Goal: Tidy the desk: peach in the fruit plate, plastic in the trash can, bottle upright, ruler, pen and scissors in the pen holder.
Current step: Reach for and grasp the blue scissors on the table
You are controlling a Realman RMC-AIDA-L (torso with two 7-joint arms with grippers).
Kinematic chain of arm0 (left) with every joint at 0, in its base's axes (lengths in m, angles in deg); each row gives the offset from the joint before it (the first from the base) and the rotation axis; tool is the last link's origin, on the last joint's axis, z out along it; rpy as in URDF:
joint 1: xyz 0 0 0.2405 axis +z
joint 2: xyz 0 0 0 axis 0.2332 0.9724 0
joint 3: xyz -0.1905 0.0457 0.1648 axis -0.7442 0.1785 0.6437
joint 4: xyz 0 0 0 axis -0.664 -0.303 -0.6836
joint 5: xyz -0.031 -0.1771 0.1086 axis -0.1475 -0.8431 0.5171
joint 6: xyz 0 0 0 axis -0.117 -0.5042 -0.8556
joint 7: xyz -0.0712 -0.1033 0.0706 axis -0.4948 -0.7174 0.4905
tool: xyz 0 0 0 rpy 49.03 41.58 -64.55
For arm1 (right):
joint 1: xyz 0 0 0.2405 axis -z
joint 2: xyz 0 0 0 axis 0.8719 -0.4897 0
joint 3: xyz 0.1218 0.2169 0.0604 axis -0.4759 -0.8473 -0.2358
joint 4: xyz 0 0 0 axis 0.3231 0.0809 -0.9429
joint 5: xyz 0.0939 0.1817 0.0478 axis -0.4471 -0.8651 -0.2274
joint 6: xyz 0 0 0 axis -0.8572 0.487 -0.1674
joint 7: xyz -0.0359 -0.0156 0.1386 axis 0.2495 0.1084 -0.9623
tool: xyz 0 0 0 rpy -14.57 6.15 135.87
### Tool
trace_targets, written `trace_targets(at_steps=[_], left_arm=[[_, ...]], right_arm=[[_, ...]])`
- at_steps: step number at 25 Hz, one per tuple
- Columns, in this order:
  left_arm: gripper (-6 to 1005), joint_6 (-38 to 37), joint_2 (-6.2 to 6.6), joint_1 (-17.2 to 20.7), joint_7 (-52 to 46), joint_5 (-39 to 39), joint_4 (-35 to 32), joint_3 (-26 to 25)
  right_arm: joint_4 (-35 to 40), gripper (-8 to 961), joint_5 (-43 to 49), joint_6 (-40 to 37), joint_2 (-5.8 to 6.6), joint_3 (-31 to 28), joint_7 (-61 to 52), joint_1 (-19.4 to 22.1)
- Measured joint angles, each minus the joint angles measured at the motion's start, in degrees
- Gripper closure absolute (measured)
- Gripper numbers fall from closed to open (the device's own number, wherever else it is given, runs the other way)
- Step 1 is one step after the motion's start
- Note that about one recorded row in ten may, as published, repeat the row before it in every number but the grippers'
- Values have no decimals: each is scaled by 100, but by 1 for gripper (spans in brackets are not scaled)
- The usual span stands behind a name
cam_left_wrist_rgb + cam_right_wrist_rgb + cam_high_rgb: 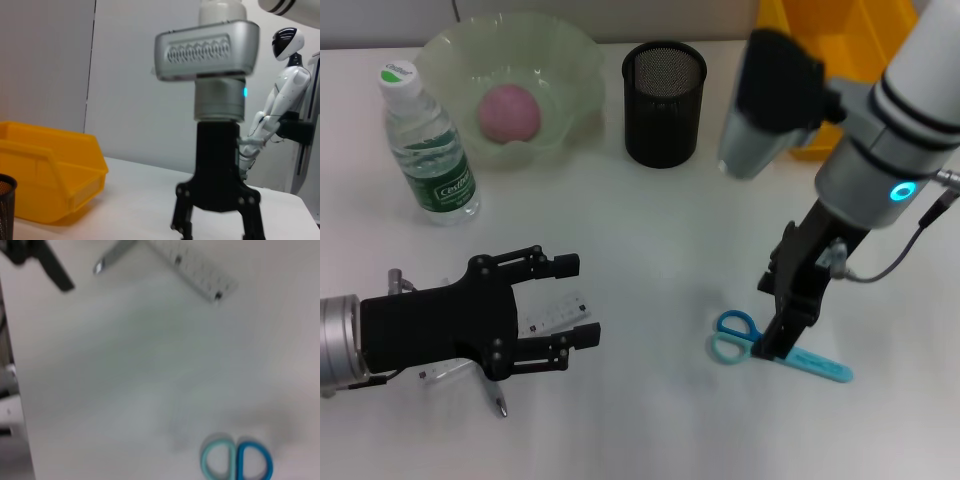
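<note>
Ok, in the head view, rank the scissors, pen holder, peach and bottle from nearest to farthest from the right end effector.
From the right end effector:
1. Scissors, on the desk right at its tips.
2. Pen holder, back centre.
3. Peach, in the fruit plate, back left.
4. Bottle, upright, far left.

A: What sits on the white counter (640, 250) apart from the tidying items?
B: A yellow bin (840, 45) at the far right. Behind it, a white humanoid figure (280, 100) stands by the wall.

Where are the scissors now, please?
In the head view the scissors lie flat on the white desk on the robot's right side, directly under the right claw, well in front of the black pen holder.
</note>
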Motion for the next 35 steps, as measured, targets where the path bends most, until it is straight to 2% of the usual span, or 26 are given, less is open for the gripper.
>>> trace_targets(at_steps=[10, 18, 23, 28, 34, 35], left_arm=[[215, 161, 8, -90, -22, 2, 182, 0], [215, 190, 34, -33, -42, 6, 189, -64], [215, 194, 39, -31, -43, 1, 189, -70], [214, 202, 39, -30, -47, -11, 185, -71], [214, 200, 38, -28, -48, -13, 172, -71], [214, 200, 38, -28, -48, -13, 172, -71]], right_arm=[[-14, 125, 151, 428, -18, 1117, -354, 46], [-14, 125, 157, 594, -31, 1387, -384, 101], [-12, 172, 159, 675, -31, 1476, -385, 122], [-43, 419, 159, 790, -32, 1635, -406, 137], [-62, 610, 158, 896, -41, 1693, -408, 157], [-69, 609, 158, 906, -41, 1704, -409, 158]])
